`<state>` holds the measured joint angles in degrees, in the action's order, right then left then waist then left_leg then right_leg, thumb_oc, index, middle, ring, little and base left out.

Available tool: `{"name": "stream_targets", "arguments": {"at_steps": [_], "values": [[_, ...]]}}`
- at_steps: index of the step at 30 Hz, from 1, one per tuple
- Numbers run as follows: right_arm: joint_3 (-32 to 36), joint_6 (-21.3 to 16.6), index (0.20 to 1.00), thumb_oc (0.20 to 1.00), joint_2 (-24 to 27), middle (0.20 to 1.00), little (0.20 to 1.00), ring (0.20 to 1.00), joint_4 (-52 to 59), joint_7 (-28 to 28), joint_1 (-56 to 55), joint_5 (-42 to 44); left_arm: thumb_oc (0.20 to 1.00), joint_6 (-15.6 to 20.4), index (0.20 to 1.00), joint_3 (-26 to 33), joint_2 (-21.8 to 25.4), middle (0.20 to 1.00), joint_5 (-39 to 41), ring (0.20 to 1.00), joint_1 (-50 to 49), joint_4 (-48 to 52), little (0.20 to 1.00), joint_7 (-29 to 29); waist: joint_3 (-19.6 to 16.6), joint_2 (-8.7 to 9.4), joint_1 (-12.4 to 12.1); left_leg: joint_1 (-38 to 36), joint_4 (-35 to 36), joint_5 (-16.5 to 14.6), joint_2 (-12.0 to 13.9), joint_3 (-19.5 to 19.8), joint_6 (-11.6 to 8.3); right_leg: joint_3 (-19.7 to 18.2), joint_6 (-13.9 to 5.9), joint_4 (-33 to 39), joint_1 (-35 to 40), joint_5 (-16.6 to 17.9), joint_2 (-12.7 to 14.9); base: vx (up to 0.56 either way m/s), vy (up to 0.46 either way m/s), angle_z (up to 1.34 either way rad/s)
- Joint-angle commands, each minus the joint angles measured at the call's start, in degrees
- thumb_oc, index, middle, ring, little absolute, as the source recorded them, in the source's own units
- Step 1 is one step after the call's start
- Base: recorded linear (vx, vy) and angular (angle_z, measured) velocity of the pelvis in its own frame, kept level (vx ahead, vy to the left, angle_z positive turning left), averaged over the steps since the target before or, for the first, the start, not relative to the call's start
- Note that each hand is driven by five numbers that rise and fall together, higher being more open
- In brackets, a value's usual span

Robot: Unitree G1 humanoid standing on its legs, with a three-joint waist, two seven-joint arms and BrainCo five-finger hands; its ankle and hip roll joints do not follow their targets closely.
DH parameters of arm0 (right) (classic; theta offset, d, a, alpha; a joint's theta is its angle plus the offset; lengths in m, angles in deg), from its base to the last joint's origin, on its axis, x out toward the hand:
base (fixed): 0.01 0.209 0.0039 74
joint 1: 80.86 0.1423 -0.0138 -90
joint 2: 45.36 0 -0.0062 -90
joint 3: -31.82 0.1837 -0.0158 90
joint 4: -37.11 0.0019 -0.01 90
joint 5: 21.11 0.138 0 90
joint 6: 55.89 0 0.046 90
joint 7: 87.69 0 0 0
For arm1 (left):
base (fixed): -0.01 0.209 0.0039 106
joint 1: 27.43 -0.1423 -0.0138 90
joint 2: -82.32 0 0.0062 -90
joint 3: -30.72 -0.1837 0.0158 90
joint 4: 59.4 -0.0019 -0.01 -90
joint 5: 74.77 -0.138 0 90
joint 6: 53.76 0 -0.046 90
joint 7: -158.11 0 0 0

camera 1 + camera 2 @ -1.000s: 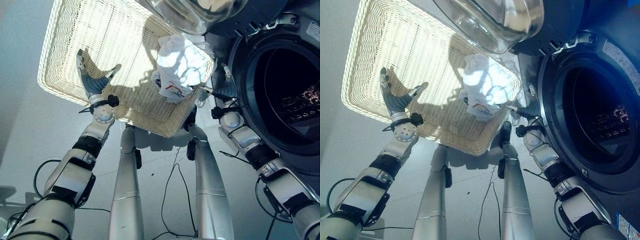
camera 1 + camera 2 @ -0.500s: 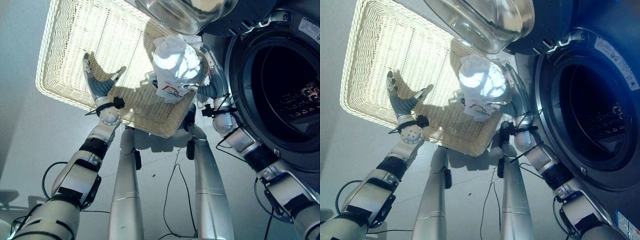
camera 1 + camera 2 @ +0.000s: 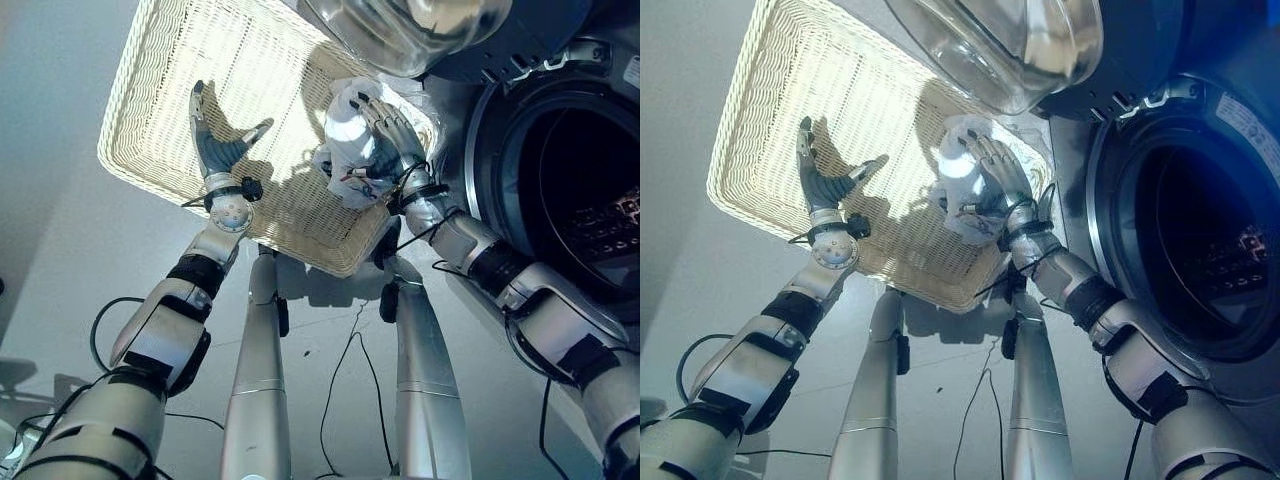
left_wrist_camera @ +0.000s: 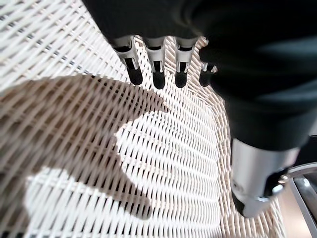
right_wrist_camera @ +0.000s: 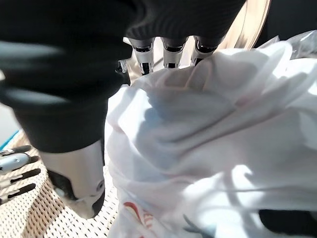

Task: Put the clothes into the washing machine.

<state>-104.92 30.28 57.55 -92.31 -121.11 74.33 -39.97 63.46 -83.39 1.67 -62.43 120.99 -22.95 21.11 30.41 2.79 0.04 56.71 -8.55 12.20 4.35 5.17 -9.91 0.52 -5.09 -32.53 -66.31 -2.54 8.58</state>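
1. While its door stands open, the washing machine [image 3: 585, 190] shows a dark drum beside the basket's right edge.
2. Wicker basket [image 3: 180, 100] lies on the floor.
3. White clothes [image 3: 962, 165] sit bunched in its near right corner.
4. Right hand [image 3: 385, 135] lies on the bundle, fingers [image 5: 166, 54] spread over the cloth; close fully, gathering loose folds, before lifting.
5. Left hand [image 3: 215, 150] hovers over the weave, fingers spread, holding nothing.

Bright sunlit basket [image 3: 180, 110], hard hand-shaped shadow on its weave, glare on glass door [image 3: 410, 30], dark drum [image 3: 590, 190]
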Motion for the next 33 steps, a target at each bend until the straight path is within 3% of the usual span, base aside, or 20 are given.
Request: {"name": "stream_targets", "arguments": {"at_steps": [1,3,10,16,33], "values": [[-2.45,3.65,1.0,1.0,-0.19,1.0,1.0,1.0,-4.79,3.05,1.82,4.06,1.0,2.36,1.0,0.79,-1.21,1.0,1.6,1.0,4.15,-2.15,1.0,-0.59,-0.62,-2.9,0.17,2.33,-6.46,-3.7,-5.9,-2.08,3.92,6.06,-2.01,16.8,5.16,12.32,-3.57,0.0,0.0,0.0],[-3.13,4.63,1.0,1.0,-1.46,1.0,1.0,1.0,-8.94,3.64,3.02,4.79,1.0,2.61,1.0,0.25,-1.69,1.0,1.52,1.0,4.86,-3.02,1.0,-0.8,-0.62,-3.21,-0.25,2.38,-6.2,-3.48,-5.94,-2.0,4.06,6.33,-1.87,16.88,5.12,12.45,-3.52,0.0,-0.006,0.02],[-4.18,13.34,1.0,1.0,-3.74,1.0,1.0,1.0,-18.47,10.85,4.66,2.92,1.0,3.38,1.0,-0.76,-2.63,1.0,2.12,1.0,5.66,-3.84,1.0,-0.87,-0.62,-4.02,-1.1,2.58,-6.09,-3.11,-6.19,-1.99,4.41,6.82,-1.65,16.76,4.85,12.77,-3.36,0.01,0.001,0.04],[-5.73,16.23,1.0,1.0,-4.04,1.0,1.0,1.0,-22.43,16.24,5.07,-0.73,1.0,3.57,1.0,-1.34,-2.9,1.0,2.54,1.0,5.88,-3.4,1.0,-0.63,-0.62,-4.46,-1.39,2.77,-5.8,-2.66,-6.19,-2.12,4.61,7.03,-1.51,16.63,4.56,13.02,-3.38,0.01,0.005,0.02],[-8.02,11.52,1.0,1.0,-2.05,1.0,1.0,1.0,-18.36,20.0,-0.94,-14.37,1.0,4.27,1.0,-0.12,-2.88,1.0,0.44,1.0,2.51,-0.63,1.0,2.31,-0.62,-3.71,-0.21,3.29,-5.82,-2.26,-5.73,-2.74,4.56,6.08,-1.21,16.52,3.95,13.05,-4.22,0.0,0.004,0.0]]}}
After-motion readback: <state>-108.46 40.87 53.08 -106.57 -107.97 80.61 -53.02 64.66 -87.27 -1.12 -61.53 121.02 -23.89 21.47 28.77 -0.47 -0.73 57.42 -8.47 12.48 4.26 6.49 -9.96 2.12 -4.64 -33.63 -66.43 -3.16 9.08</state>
